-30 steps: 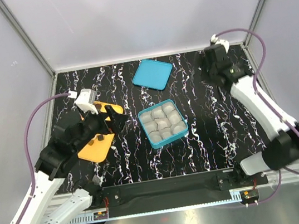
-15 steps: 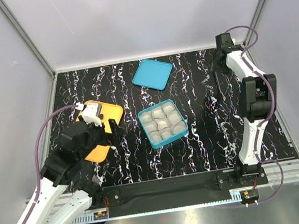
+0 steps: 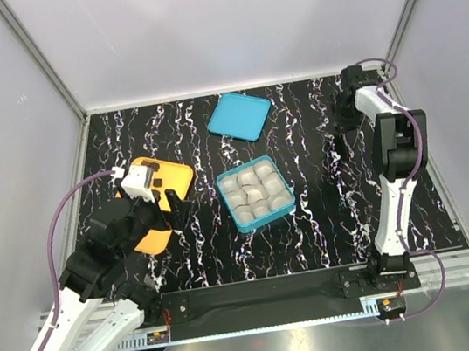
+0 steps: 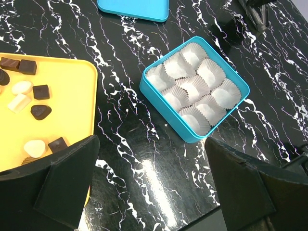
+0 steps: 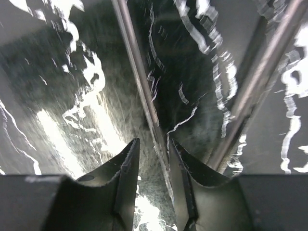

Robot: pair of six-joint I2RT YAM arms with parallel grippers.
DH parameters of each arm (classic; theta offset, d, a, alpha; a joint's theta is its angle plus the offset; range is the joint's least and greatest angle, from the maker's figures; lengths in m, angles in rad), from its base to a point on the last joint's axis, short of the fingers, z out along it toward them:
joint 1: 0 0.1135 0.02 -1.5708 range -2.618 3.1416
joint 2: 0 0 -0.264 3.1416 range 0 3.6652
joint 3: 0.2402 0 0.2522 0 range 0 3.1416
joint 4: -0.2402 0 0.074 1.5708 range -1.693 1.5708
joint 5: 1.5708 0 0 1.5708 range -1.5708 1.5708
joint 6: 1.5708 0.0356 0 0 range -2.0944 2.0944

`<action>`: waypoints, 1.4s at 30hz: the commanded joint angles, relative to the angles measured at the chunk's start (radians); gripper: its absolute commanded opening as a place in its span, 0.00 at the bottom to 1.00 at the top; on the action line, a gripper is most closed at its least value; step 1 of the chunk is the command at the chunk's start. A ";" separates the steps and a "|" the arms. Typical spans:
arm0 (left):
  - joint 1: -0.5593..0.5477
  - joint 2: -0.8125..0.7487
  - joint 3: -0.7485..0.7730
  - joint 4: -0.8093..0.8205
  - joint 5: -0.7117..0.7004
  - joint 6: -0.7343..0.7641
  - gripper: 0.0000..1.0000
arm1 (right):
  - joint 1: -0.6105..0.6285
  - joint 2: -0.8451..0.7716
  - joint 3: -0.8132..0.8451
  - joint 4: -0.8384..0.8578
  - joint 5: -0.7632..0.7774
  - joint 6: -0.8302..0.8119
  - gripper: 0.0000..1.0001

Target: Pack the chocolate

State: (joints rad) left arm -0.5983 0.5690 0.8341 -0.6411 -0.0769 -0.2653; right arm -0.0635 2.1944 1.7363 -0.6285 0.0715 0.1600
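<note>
Several chocolate pieces, dark brown (image 4: 41, 91) and pale cream (image 4: 21, 87), lie on an orange tray (image 4: 72, 96) at the left; the top view shows the tray (image 3: 173, 180) too. A teal box (image 4: 163, 103) holds crinkled white paper cups (image 4: 195, 89) with no chocolate in them; it sits mid-table (image 3: 224, 196). My left gripper (image 4: 154, 187) hovers wide open and holds nothing, above the bare table between tray and box, and by the tray's near right edge (image 3: 159, 215). My right gripper (image 5: 154, 163) points down at the back right (image 3: 346, 115), jaws narrowed to a small gap with a thin metal rod between.
The teal lid (image 3: 239, 116) lies flat behind the box, also at the top of the left wrist view (image 4: 134, 7). The black marbled table (image 3: 327, 206) is fenced by metal frame posts and pale walls. The right arm (image 3: 394, 151) stands folded upright near the right edge.
The right arm has folded back into the back right corner and its jaws have narrowed. The left gripper has drawn slightly back toward the near left, still wide open.
</note>
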 commanded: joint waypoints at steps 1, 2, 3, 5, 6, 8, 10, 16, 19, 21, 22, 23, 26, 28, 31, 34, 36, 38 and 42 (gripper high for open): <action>-0.001 -0.011 -0.016 0.057 -0.018 0.011 0.99 | 0.007 -0.054 -0.064 0.021 -0.061 -0.008 0.36; -0.001 -0.012 -0.018 0.057 -0.020 0.011 0.99 | 0.008 -0.067 -0.076 0.026 -0.068 -0.007 0.35; -0.001 -0.014 -0.018 0.058 -0.023 0.009 0.99 | 0.008 -0.074 -0.092 0.030 -0.068 -0.008 0.34; -0.001 -0.014 -0.015 0.052 -0.029 0.008 0.99 | 0.016 -0.097 -0.133 0.042 -0.062 -0.010 0.30; -0.001 -0.014 -0.015 0.052 -0.026 0.006 0.99 | 0.019 -0.107 -0.148 0.047 -0.068 -0.008 0.28; -0.001 -0.017 -0.018 0.054 -0.018 0.006 0.99 | 0.036 -0.148 -0.194 0.061 -0.108 -0.010 0.22; -0.001 -0.020 -0.023 0.058 -0.015 0.005 0.99 | 0.100 -0.174 -0.242 0.064 -0.110 -0.025 0.17; -0.001 -0.027 -0.024 0.055 -0.008 0.003 0.99 | 0.312 -0.272 -0.384 0.021 0.008 -0.031 0.01; -0.001 -0.027 -0.027 0.055 0.008 0.001 0.99 | 0.375 -0.321 -0.461 0.003 0.033 0.009 0.00; -0.001 -0.029 -0.030 0.060 0.020 0.000 0.99 | 0.390 -0.364 -0.500 -0.011 0.039 0.033 0.00; -0.001 -0.023 -0.030 0.061 0.023 0.001 0.99 | 0.398 -0.378 -0.530 -0.019 0.043 0.064 0.00; -0.001 -0.020 -0.029 0.066 0.026 0.001 0.99 | 0.401 -0.409 -0.544 -0.037 0.068 0.079 0.00; -0.003 -0.014 -0.026 0.069 0.043 0.001 0.99 | 0.401 -0.471 -0.599 -0.071 0.123 0.111 0.00; -0.001 -0.011 -0.027 0.070 0.049 0.003 0.99 | 0.401 -0.498 -0.635 -0.083 0.128 0.121 0.04; -0.001 -0.011 -0.029 0.075 0.057 0.003 0.99 | 0.401 -0.550 -0.672 -0.071 0.117 0.136 0.15; -0.001 -0.011 -0.030 0.074 0.058 0.003 0.99 | 0.401 -0.590 -0.669 -0.073 0.109 0.148 0.32; -0.001 -0.009 -0.027 0.072 0.060 0.005 0.99 | 0.401 -0.610 -0.646 -0.083 0.119 0.157 0.40; -0.001 -0.012 -0.029 0.072 0.060 0.005 0.99 | 0.401 -0.628 -0.626 -0.108 0.145 0.196 0.56; -0.003 -0.020 -0.035 0.072 0.060 0.005 0.99 | 0.401 -0.619 -0.561 -0.183 0.240 0.325 0.99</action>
State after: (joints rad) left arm -0.5983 0.5579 0.8070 -0.6323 -0.0341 -0.2661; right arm 0.3378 1.6051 1.1049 -0.7589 0.2157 0.3801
